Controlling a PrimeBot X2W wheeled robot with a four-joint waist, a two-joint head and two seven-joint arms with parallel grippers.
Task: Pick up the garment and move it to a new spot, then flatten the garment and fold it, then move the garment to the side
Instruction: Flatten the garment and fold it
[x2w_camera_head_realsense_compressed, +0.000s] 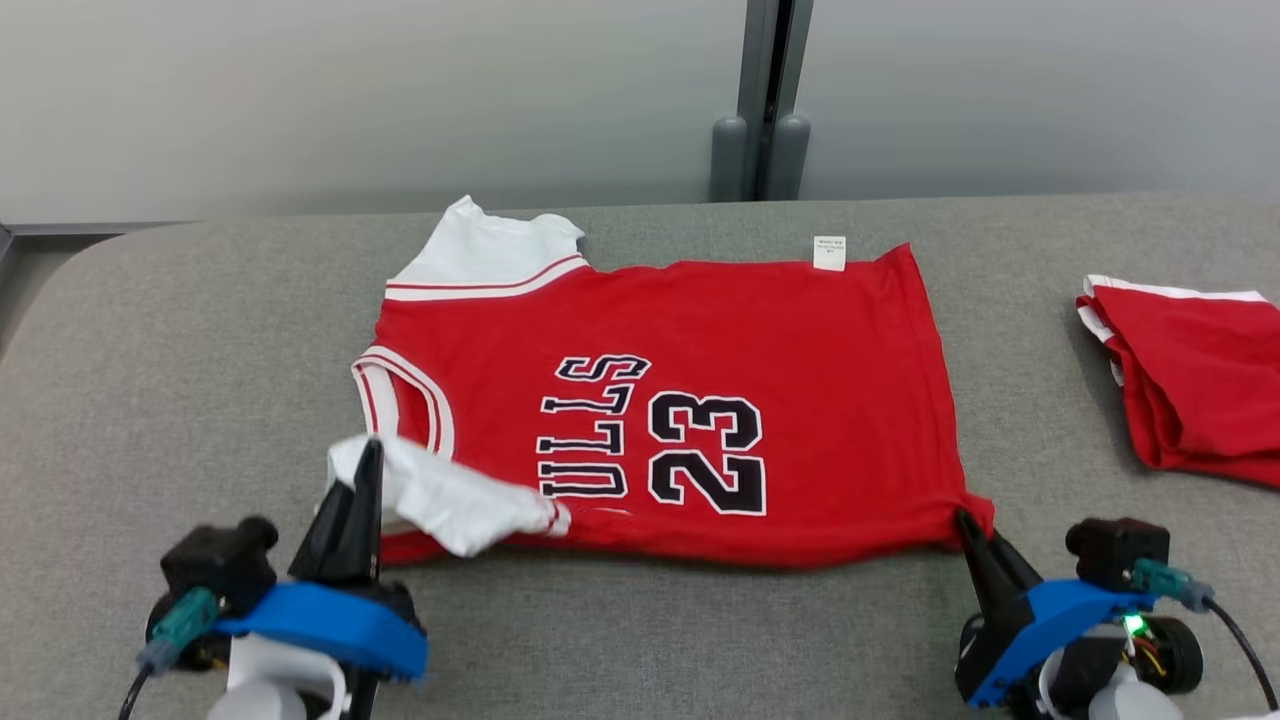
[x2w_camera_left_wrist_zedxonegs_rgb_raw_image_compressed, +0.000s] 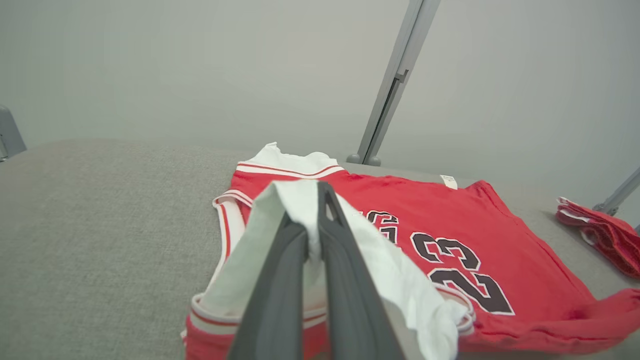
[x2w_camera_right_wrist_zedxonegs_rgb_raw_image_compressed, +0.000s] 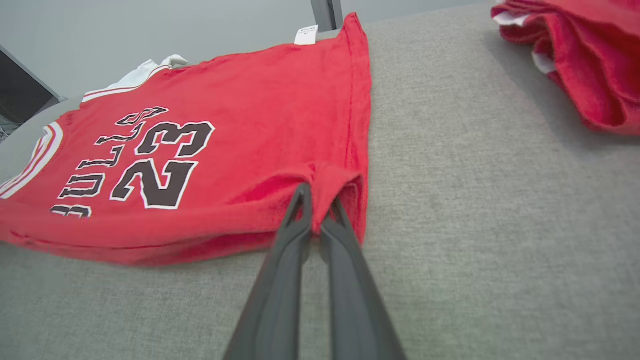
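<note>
The garment (x2w_camera_head_realsense_compressed: 700, 330) is a red jersey with white sleeves and a black "23", spread sideways on the grey table (x2w_camera_head_realsense_compressed: 200, 380). My left gripper (x2w_camera_head_realsense_compressed: 368, 450) is shut on its near white sleeve (x2w_camera_head_realsense_compressed: 440, 495), lifted and folded over the red body; the left wrist view shows white cloth (x2w_camera_left_wrist_zedxonegs_rgb_raw_image_compressed: 400, 280) pinched between the fingers (x2w_camera_left_wrist_zedxonegs_rgb_raw_image_compressed: 340, 260) of my left gripper (x2w_camera_left_wrist_zedxonegs_rgb_raw_image_compressed: 312, 200). My right gripper (x2w_camera_head_realsense_compressed: 965, 520) is shut on the near hem corner of the garment (x2w_camera_right_wrist_zedxonegs_rgb_raw_image_compressed: 250, 100). The right wrist view shows that corner (x2w_camera_right_wrist_zedxonegs_rgb_raw_image_compressed: 335, 180) bunched in my right gripper (x2w_camera_right_wrist_zedxonegs_rgb_raw_image_compressed: 315, 200).
A second red and white cloth (x2w_camera_head_realsense_compressed: 1190, 380) lies folded at the table's right edge, also seen as a red pile (x2w_camera_right_wrist_zedxonegs_rgb_raw_image_compressed: 575, 55) in the right wrist view. A grey wall with a vertical post (x2w_camera_head_realsense_compressed: 765, 100) stands behind the table. Bare table surface lies to the left.
</note>
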